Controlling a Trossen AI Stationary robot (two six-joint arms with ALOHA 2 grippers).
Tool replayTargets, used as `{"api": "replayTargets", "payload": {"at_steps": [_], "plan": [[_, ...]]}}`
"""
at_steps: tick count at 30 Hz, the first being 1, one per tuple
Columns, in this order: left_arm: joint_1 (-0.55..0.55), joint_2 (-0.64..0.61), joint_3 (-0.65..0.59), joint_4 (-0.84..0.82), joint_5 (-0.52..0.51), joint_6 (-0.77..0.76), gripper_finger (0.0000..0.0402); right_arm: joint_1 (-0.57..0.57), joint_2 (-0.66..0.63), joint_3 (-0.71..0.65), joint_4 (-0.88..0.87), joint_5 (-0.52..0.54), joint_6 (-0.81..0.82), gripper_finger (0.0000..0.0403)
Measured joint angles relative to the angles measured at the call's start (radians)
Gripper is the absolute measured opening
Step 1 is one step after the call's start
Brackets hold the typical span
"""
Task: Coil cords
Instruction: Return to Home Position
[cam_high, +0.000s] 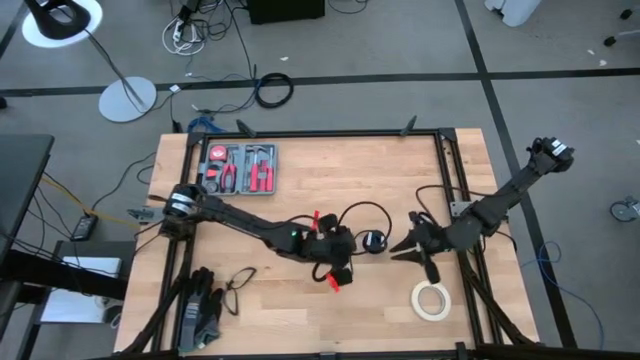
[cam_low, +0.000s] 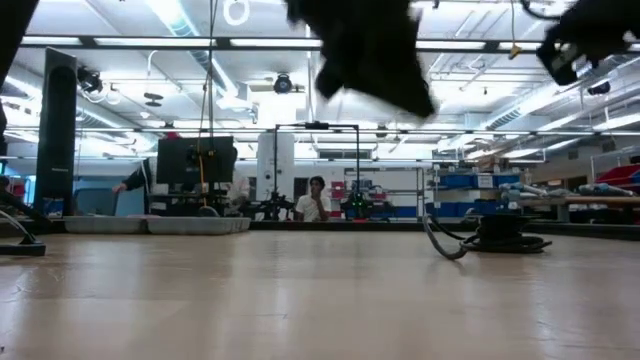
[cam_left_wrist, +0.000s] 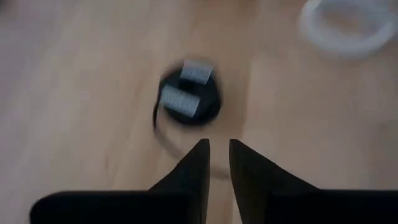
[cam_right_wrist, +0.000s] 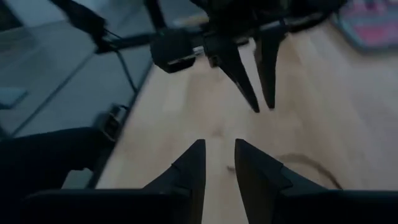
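The cord (cam_high: 362, 208) is a thin black cable lying in a loose loop on the wooden table. Its chunky round end piece (cam_high: 373, 241), which bears two grey strips (cam_left_wrist: 189, 93), rests flat on the table. In the low view the end piece (cam_low: 500, 235) and a bend of cable (cam_low: 445, 245) lie on the tabletop. My left gripper (cam_high: 355, 248) hovers just left of the end piece and my right gripper (cam_high: 398, 248) just right of it, both raised above the table. Each gripper's fingers (cam_left_wrist: 219, 149) (cam_right_wrist: 217, 155) stand a narrow gap apart with nothing between them.
A cream-white tape roll (cam_high: 432, 300) lies near the front right. A tray of red-handled tools (cam_high: 240, 168) sits at the far left, and black gloves (cam_high: 200, 305) at the front left. Black frame rails (cam_high: 445, 170) run along the table. A person (cam_low: 318, 200) sits in the room beyond.
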Motion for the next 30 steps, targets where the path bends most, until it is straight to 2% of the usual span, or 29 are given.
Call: {"api": "replayTargets", "payload": {"at_steps": [5,9,11,16,19,23,26,30], "plan": [[-0.062,-0.064,0.0,0.154,-0.057,0.169,0.0065,0.059,-0.115,0.0,0.061,-0.002,-0.236,0.0084],[-0.109,-0.105,0.0,0.239,-0.03,0.291,0.0065,0.091,-0.217,0.0,0.087,-0.039,-0.373,0.0084],[-0.123,-0.12,0.0,0.264,0.04,0.329,0.0065,0.104,-0.266,0.0,0.081,-0.135,-0.434,0.0084],[-0.131,-0.145,-0.001,0.317,0.252,0.364,0.0065,0.114,-0.356,0.0,0.039,-0.494,-0.514,0.0084],[-0.132,-0.147,-0.002,0.351,0.38,0.38,0.0065,0.114,-0.397,0.0,-0.005,-0.632,-0.519,0.0084],[-0.132,-0.147,-0.009,0.433,0.566,0.402,0.0065,0.116,-0.432,0.0,-0.05,-0.664,-0.498,0.0084],[-0.132,-0.148,-0.055,0.56,0.649,0.403,0.0064,0.115,-0.458,0.0,-0.055,-0.628,-0.492,0.0084],[-0.132,-0.147,-0.185,0.824,0.716,0.346,0.0064,0.115,-0.497,0.0,-0.045,-0.61,-0.485,0.0084]]}}
